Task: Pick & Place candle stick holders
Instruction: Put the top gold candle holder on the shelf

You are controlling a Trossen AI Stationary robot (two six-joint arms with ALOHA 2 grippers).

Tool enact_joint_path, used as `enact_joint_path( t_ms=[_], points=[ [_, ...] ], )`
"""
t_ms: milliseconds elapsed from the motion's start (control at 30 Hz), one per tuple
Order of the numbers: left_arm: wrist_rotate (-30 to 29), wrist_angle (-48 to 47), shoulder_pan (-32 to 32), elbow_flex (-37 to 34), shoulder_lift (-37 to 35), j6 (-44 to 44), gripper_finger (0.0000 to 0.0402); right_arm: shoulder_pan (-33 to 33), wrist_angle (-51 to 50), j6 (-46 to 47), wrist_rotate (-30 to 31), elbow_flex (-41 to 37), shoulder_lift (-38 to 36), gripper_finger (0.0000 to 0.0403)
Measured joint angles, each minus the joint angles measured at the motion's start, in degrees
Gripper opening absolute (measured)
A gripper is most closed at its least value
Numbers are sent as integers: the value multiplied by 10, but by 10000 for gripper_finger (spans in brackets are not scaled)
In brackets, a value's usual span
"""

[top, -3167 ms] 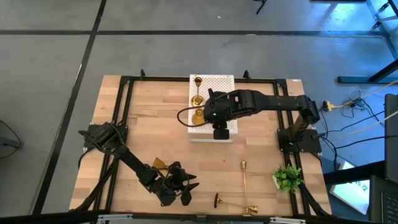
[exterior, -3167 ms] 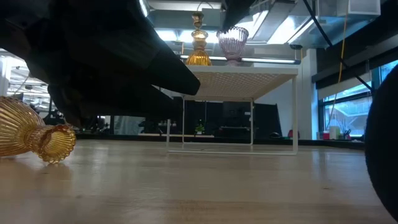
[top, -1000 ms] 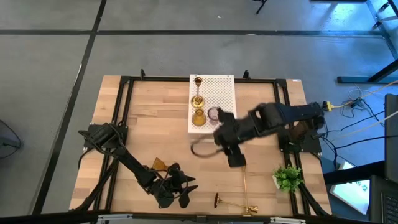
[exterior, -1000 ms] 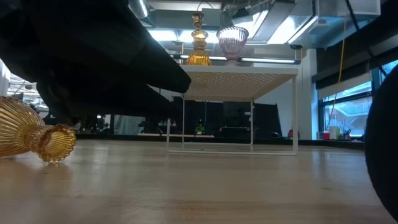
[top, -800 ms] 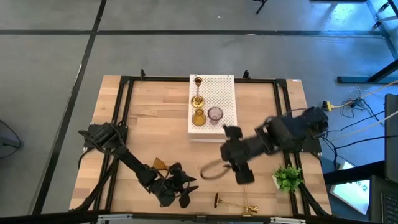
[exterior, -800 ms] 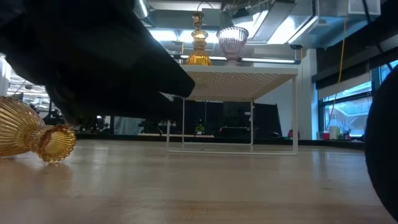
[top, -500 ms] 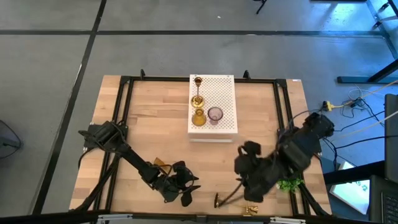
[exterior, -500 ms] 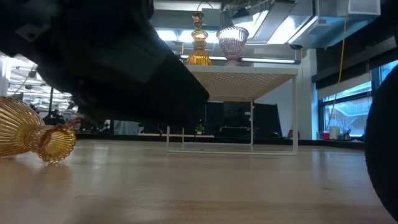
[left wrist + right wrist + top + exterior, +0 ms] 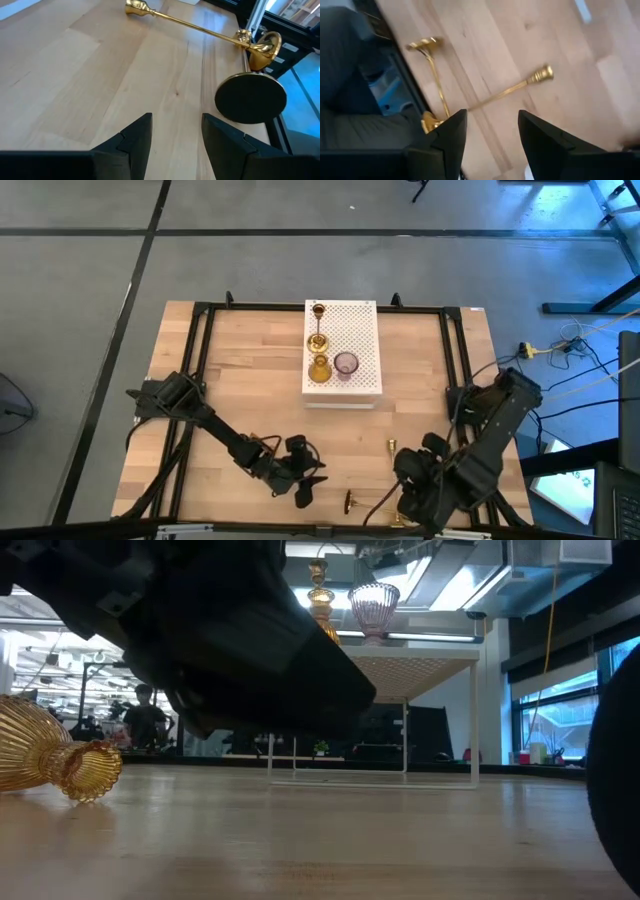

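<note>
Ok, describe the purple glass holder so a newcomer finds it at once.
Find the white perforated box at the table's far middle. The purple glass holder stands upright on its near end, beside an amber one; it alone is pinkish-purple, not gold or amber.

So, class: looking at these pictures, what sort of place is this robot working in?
Probably a robotics lab or workshop: a wooden table in a black metal frame stands on bare grey floor, with loose cables nearby and ceiling strip lights behind.

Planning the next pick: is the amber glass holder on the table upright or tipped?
Tipped. The amber glass holder lies on its side on the table, its ribbed bowl and foot pointing sideways.
</note>
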Motion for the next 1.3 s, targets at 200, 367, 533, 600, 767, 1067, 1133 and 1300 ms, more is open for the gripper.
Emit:
enact_joint_path(
  t_ms=[200, 367, 533, 600, 767, 1067, 1133, 1300],
  points=[
    [0, 0, -9, 0, 0, 1, 166, 3, 104, 42, -68, -117, 0, 179],
    [-2, 3, -15, 0, 0, 0, 166, 0, 193, 53, -132, -212, 0, 179],
    [-12, 13, -28, 0, 0, 0, 166, -3, 273, 96, -157, -277, 0, 179],
    [-15, 16, -33, 0, 0, 0, 166, -7, 306, 122, -157, -298, 0, 179],
    [-22, 22, -45, 0, 0, 0, 166, -17, 384, 187, -138, -338, 0, 179],
    [-42, 22, -68, 0, 0, -1, 166, -16, 382, 238, -128, -345, 1, 179],
    [-44, 22, -72, 0, 0, -1, 166, -16, 389, 248, -128, -345, 7, 179],
    [-56, 22, -82, 0, 0, -5, 166, -16, 415, 250, -133, -345, 37, 179]
  ],
)
